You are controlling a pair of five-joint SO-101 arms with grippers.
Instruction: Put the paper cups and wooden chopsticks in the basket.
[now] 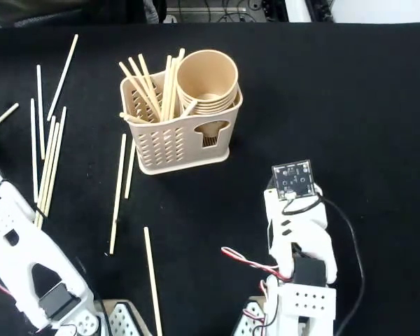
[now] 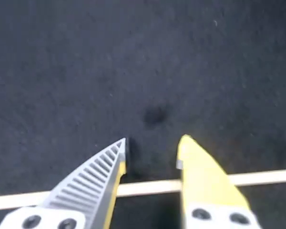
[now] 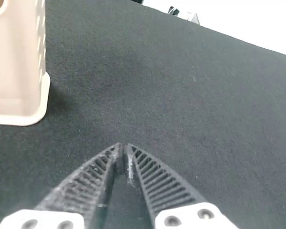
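Matte black tabletop (image 1: 364, 98), scattered chopsticks (image 1: 117, 196), cables (image 1: 224, 12) beyond far edge

Matte black table (image 1: 364, 91).

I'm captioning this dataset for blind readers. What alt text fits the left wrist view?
The left end effector, jaws open, hangs over a wooden chopstick lying crosswise on the black table.
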